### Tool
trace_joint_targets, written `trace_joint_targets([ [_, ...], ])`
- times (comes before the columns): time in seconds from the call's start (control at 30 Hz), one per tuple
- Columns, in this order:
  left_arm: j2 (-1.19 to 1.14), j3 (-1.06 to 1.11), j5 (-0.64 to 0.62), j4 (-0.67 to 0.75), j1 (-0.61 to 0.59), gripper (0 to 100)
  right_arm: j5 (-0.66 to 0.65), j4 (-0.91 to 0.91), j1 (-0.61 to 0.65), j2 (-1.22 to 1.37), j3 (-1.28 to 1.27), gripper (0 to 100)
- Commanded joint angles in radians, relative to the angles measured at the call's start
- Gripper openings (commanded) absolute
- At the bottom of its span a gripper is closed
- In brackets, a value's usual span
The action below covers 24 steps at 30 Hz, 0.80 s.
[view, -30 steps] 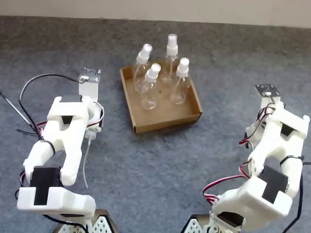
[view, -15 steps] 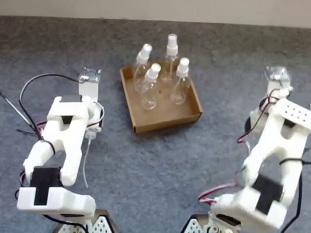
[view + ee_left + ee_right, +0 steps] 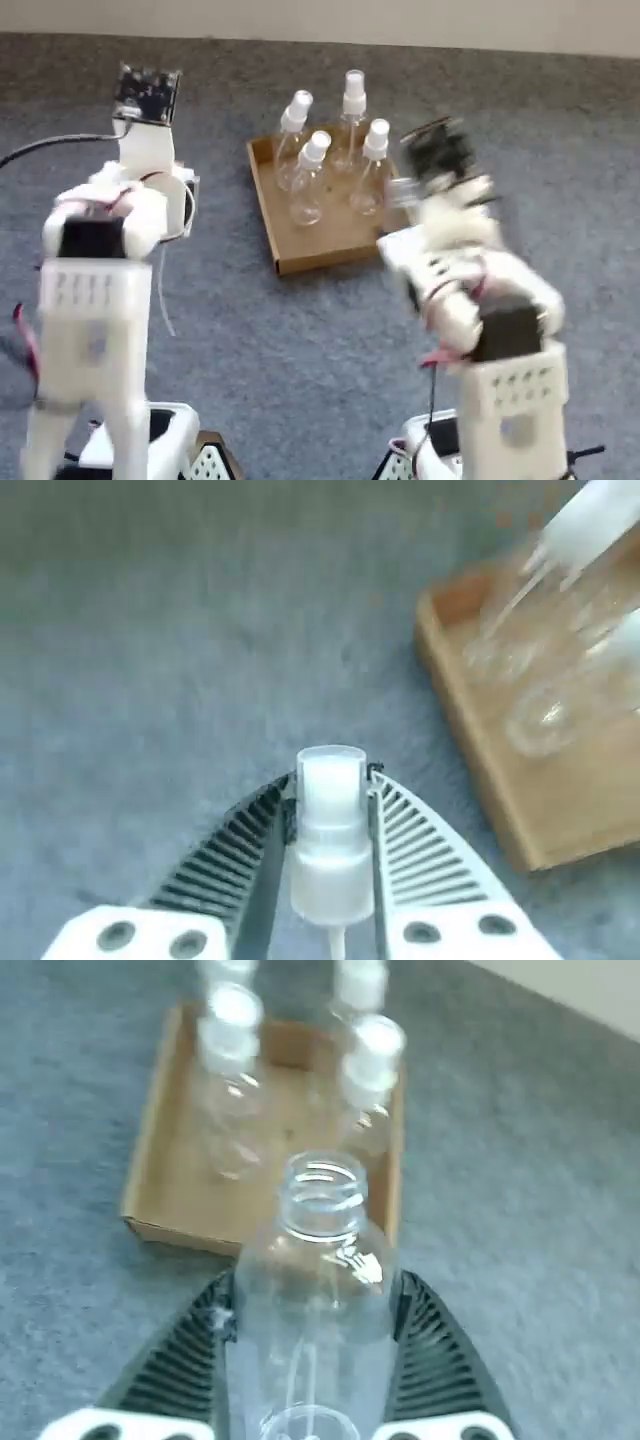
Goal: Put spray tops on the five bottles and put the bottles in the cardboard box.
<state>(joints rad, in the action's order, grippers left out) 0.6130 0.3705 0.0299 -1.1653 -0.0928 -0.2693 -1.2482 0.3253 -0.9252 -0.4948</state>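
My left gripper (image 3: 328, 778) is shut on a white spray top (image 3: 330, 850), whose thin dip tube (image 3: 160, 290) hangs under the left arm (image 3: 120, 215), left of the cardboard box (image 3: 340, 255). My right gripper (image 3: 315, 1288) is shut on a clear bottle (image 3: 320, 1260) with an open neck, held upright just short of the box (image 3: 160, 1150). The right arm (image 3: 450, 260) is at the box's near right corner. Several capped bottles (image 3: 310, 180) stand inside the box.
Grey carpet covers the table, with open floor left of the box and in front of it. A black cable (image 3: 40, 150) runs at the far left. Both arm bases (image 3: 150, 440) stand at the near edge.
Both arms have lifted. The right arm swung left from the far right to the box's near right corner. The left arm rose.
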Motion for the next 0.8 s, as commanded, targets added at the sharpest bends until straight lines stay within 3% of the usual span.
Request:
trace_joint_targets([
  [0.0, 0.185, -0.199, -0.009, -0.04, 0.07, 0, 0.017, 0.263, 0.168, -0.101, -0.229, 0.4],
  [0.2, 0.194, -0.386, -0.107, -0.055, 0.147, 0, 0.071, 0.51, 0.236, -0.122, -0.504, 0.4],
  [0.37, 0.194, -0.426, -0.135, -0.037, 0.229, 0, 0.078, 0.472, 0.269, -0.122, -0.533, 0.4],
  [0.5, 0.196, -0.38, -0.137, 0.084, 0.302, 0, 0.08, 0.46, 0.321, -0.166, -0.535, 0.4],
  [0.77, 0.188, -0.363, -0.133, 0.175, 0.504, 0, 0.144, 0.515, 0.331, -0.53, -0.768, 0.4],
])
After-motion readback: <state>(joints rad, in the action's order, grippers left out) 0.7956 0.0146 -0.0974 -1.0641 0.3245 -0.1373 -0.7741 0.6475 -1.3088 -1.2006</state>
